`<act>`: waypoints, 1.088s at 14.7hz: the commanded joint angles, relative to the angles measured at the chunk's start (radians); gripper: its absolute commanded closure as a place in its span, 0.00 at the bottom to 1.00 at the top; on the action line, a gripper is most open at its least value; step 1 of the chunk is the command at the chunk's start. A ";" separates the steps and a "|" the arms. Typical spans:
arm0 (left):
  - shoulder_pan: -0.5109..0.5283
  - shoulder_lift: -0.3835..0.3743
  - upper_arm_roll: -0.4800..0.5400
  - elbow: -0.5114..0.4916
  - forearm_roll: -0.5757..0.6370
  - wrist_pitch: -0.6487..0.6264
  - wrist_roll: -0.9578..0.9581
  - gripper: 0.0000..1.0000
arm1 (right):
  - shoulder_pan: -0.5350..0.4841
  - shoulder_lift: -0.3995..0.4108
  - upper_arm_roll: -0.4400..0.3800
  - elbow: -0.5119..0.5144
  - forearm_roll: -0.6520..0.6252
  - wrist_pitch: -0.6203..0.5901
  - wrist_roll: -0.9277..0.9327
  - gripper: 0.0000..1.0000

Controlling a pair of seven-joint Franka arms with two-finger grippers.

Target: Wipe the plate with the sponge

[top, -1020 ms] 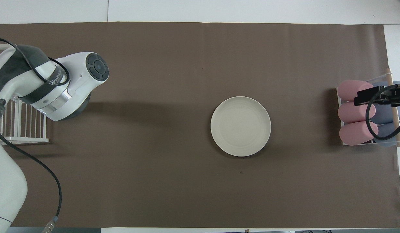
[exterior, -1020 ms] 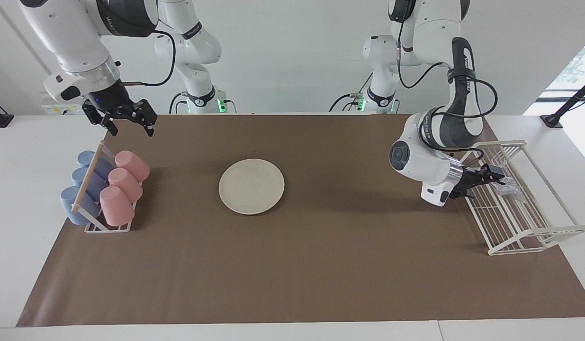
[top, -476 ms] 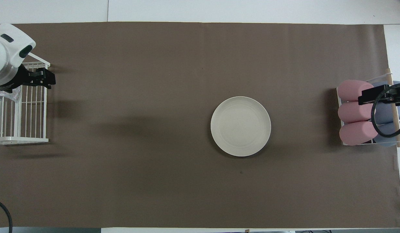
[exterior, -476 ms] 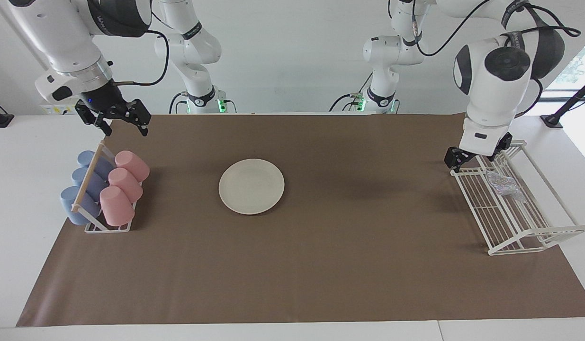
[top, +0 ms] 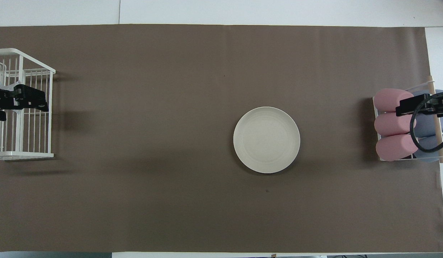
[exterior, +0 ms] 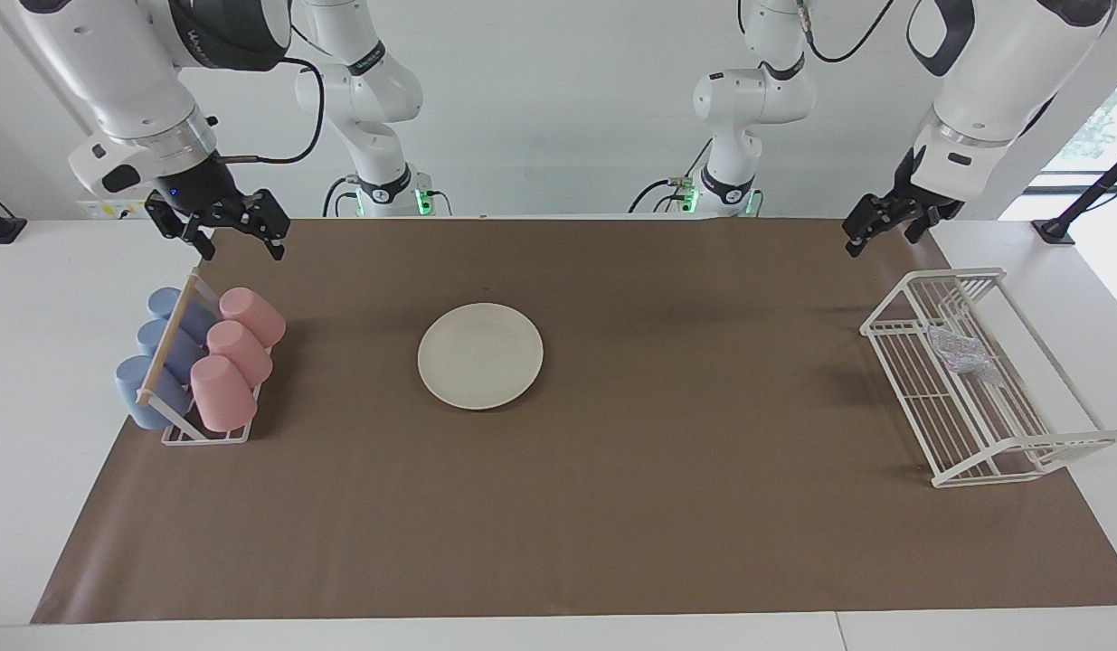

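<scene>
The cream-white plate point(exterior: 480, 355) lies flat in the middle of the brown mat, bare; the overhead view shows it too point(top: 266, 139). The silvery sponge point(exterior: 960, 354) lies in the white wire rack point(exterior: 1028, 449) at the left arm's end of the table. My left gripper point(exterior: 881, 237) is open and empty, raised over the mat's edge beside the rack's end nearest the robots. In the overhead view the left gripper point(top: 18, 102) covers the sponge. My right gripper point(exterior: 219, 231) is open and empty, waiting above the cup holder.
A holder with pink cups point(exterior: 232, 357) and blue cups point(exterior: 160, 353) lying on their sides stands at the right arm's end. The wire rack point(top: 24, 155) sits at the mat's edge at the left arm's end. Bare brown mat point(exterior: 667, 470) surrounds the plate.
My left arm has pulled out of the wire rack and risen toward the robots, empty. The sponge stays in the rack. My right gripper has barely moved.
</scene>
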 commanded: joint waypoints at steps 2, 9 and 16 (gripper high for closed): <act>-0.027 -0.030 0.003 -0.045 -0.017 -0.014 0.028 0.00 | -0.009 0.013 0.009 0.022 0.002 -0.019 -0.020 0.00; -0.030 0.010 0.003 -0.057 -0.022 0.035 0.042 0.00 | -0.007 0.012 0.011 0.022 0.002 -0.019 -0.018 0.00; -0.019 0.009 0.009 -0.045 -0.085 0.043 0.034 0.00 | -0.006 0.012 0.012 0.022 0.002 -0.019 -0.012 0.00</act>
